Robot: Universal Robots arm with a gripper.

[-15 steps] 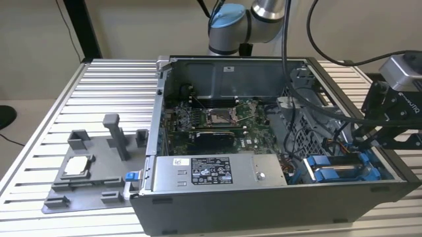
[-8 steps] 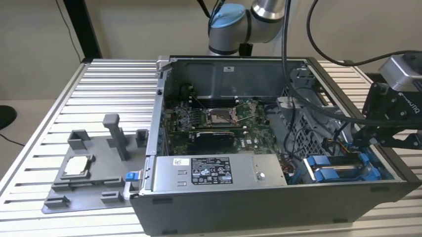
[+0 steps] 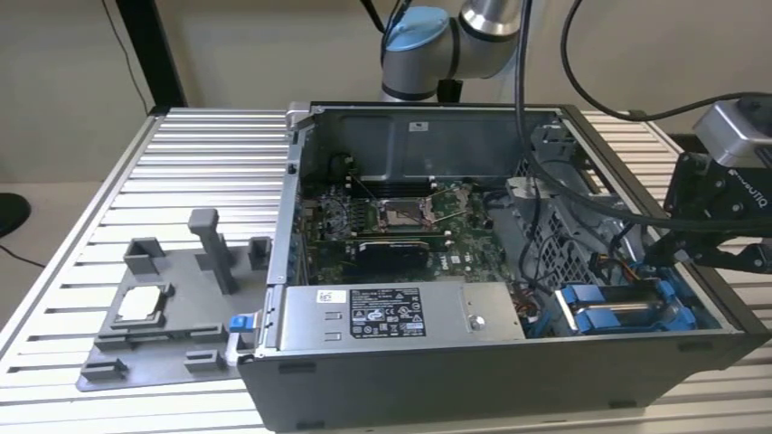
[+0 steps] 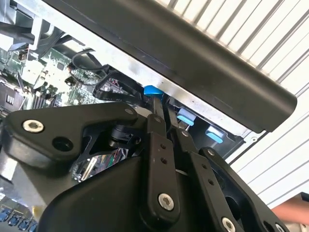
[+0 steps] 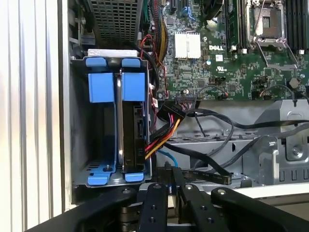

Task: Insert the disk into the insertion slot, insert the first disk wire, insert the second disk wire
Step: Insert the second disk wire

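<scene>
Blue-framed disk point(image 5: 133, 130) sits inside the insertion slot point(image 5: 79, 121) of the case point(image 3: 483, 380).

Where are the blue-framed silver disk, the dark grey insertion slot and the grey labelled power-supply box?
Blue-framed silver disk point(image 5: 133, 87), first wrist view, on its blue tab.
Dark grey insertion slot point(image 5: 78, 125), first wrist view, on its side wall.
Grey labelled power-supply box point(image 3: 399, 313), exterior view, on its label.

Open computer case seen from above. The insertion slot point(image 5: 96, 145), dark grey bay with blue rails, holds the disk point(image 5: 133, 125) on edge, its blue carrier tab point(image 5: 133, 86) up beside a second blue tab point(image 5: 102, 87). Just beside the disk, a black connector point(image 5: 170, 112) with red, yellow and orange wires. Green motherboard point(image 5: 227, 53) beyond the disk. Gripper point(image 5: 174, 175) near the slot's end, fingers close together on a thin blue cable point(image 5: 166, 158).
</scene>
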